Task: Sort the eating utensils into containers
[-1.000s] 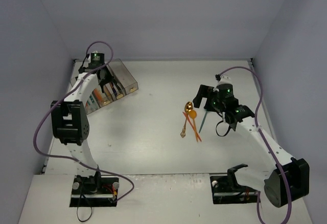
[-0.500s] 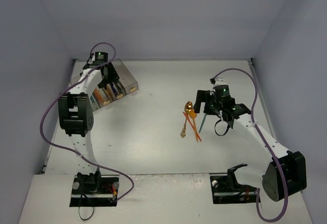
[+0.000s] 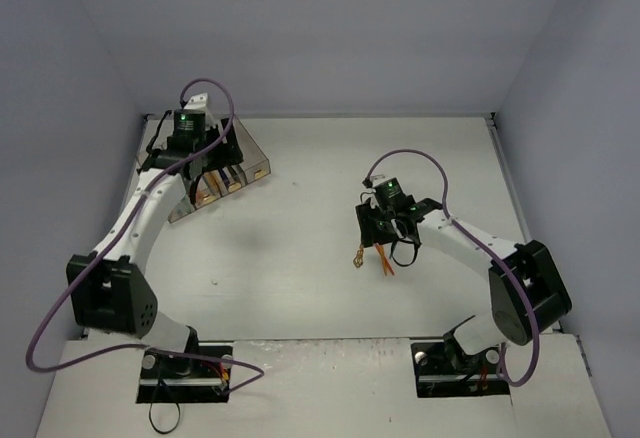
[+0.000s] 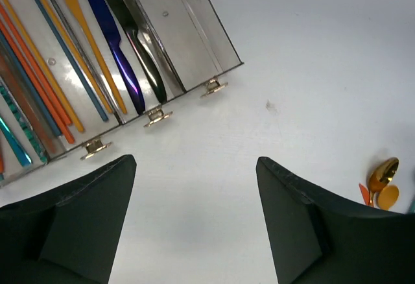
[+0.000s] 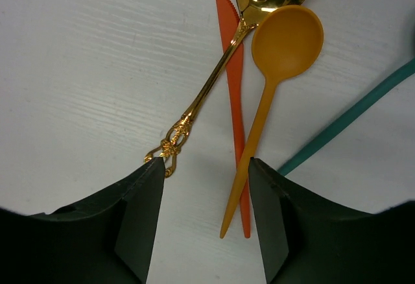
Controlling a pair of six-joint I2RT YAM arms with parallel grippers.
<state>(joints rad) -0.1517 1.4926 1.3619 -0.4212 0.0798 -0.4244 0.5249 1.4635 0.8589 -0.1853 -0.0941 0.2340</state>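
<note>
**Four Utensils Loose on the Table, Both Hands Open**

The bins (image 4: 178,34) are set at the far left of the table (image 4: 311,50). A dark blue knife (image 4: 111,41) and a black piece (image 4: 141,47) are laid side by side in one compartment, and orange and teal pieces (image 4: 39,83) are packed into those beyond it. The left hand (image 4: 194,164) is held above the table just off the bins' labelled ends, fingers wide apart, with nothing held.

The right hand (image 5: 206,167) is lowered over the loose utensils right of centre. Its fingers are parted and nothing is gripped. The handle ends of an orange knife (image 5: 238,128) and an orange spoon (image 5: 288,41) are framed between them, a gold spoon (image 5: 214,76) ends beside one finger, and a teal piece (image 5: 350,118) is crossed by the other.
</note>
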